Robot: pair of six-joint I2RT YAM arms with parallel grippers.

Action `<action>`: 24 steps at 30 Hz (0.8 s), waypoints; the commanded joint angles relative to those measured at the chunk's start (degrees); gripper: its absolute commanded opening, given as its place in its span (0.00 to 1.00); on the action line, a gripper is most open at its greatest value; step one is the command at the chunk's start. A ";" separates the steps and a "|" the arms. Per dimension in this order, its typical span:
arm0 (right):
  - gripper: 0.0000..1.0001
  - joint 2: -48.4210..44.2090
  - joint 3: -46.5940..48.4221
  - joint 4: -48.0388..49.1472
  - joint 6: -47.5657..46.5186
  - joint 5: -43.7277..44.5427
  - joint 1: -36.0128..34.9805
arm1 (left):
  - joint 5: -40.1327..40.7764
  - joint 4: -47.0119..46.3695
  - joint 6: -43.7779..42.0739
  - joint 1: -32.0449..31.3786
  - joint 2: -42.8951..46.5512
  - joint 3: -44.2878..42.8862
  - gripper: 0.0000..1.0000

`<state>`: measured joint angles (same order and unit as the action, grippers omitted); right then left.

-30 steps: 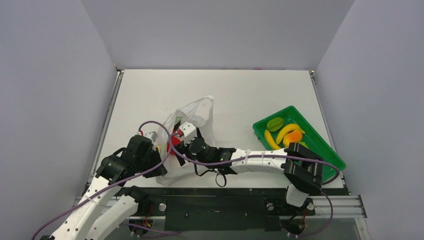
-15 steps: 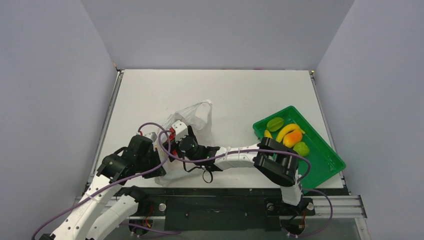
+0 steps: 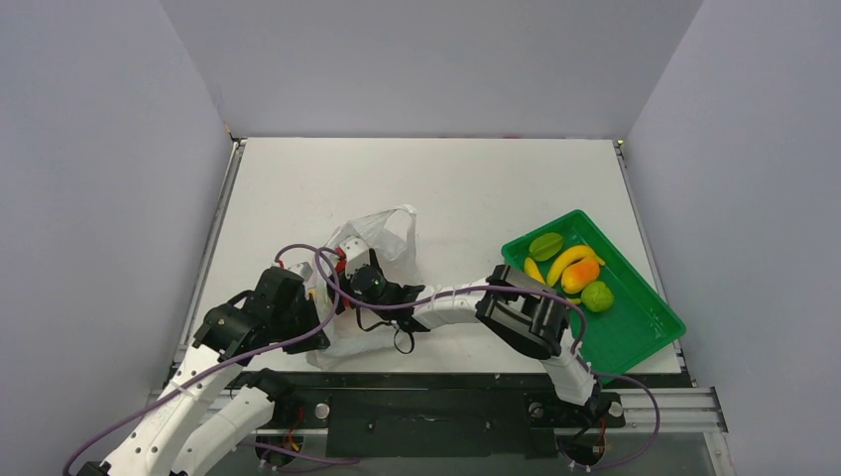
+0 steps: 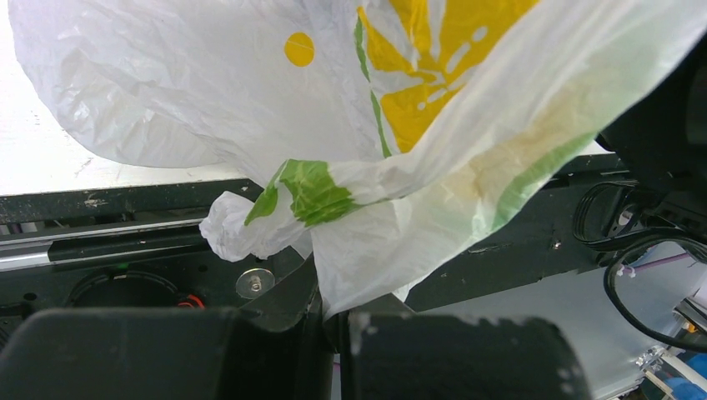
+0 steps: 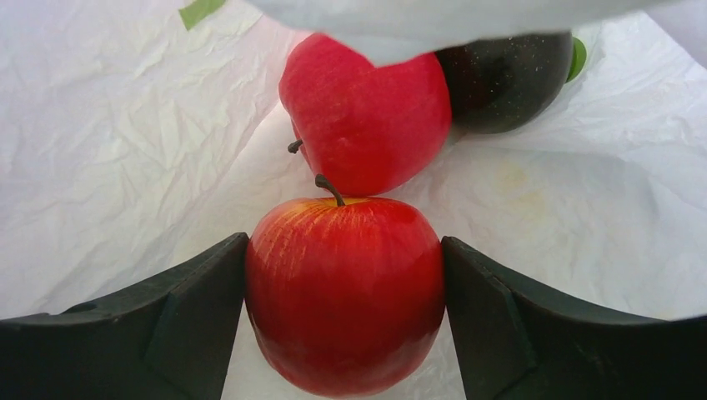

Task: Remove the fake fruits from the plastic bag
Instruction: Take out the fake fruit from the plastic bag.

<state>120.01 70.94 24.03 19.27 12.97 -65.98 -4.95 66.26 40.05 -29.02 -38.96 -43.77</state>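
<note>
The fake fruits are sitting inside the plastic bag; a red apple at lower centre is between the jaws of the right gripper. The left gripper is pinching the bag's white plastic.

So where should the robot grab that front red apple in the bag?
Grab the front apple across its fat round middle, one finger on each side, coming in level through the mouth of the bag. Its stem pokes up and the other apple sits just behind, so the top and back are poor. The right gripper straddles it just so.
</note>
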 commanded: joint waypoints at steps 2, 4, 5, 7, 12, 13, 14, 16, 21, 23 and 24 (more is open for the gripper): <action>0.60 -0.81 2.26 0.41 0.36 -2.28 -0.20 | -0.67 -2.07 -0.11 0.19 0.01 -0.71 0.00; 0.46 -2.30 1.40 -0.19 0.34 -2.29 -0.23 | -0.67 -2.10 -0.25 0.19 -0.20 -0.75 0.00; 0.41 -2.97 0.96 -0.29 0.38 -2.02 -0.22 | -0.76 -2.10 -0.33 0.19 -0.27 -0.73 0.00; 0.33 -6.16 -0.83 -0.26 0.56 -1.88 -0.28 | -0.81 -2.02 -0.54 0.19 -0.34 -0.76 0.00; 0.07 -13.86 -6.43 -0.77 1.25 -1.77 -0.49 | -0.60 -2.08 -0.88 0.19 -0.03 -0.80 0.00; 0.03 -16.10 -7.13 -0.80 1.46 -1.87 -0.52 | -0.55 -2.09 -0.99 0.19 -0.05 -0.80 0.00; 0.00 -17.03 -8.49 -1.02 1.51 -1.88 -0.49 | -0.57 -2.10 -1.01 0.19 -0.02 -0.82 0.00; 0.00 -20.07 -10.21 -1.62 1.59 -2.31 -0.67 | -0.57 -2.10 -1.03 0.19 -0.02 -0.75 0.00; 0.00 -28.19 -14.99 -1.99 1.65 -5.10 -1.18 | -0.64 -2.26 -1.48 0.19 -0.06 -0.74 0.00; 0.00 -31.26 -16.69 -2.31 1.84 -5.52 -1.39 | -0.60 -2.35 -1.72 0.19 -0.24 -0.74 0.00; 0.00 -32.26 -17.27 -2.41 1.88 -5.57 -1.46 | -0.48 -2.29 -1.73 0.19 -0.39 -0.81 0.00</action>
<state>93.32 56.14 20.78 20.25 9.34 -66.74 -5.02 66.15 39.55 -29.02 -39.24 -43.77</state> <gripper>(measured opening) 0.685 0.004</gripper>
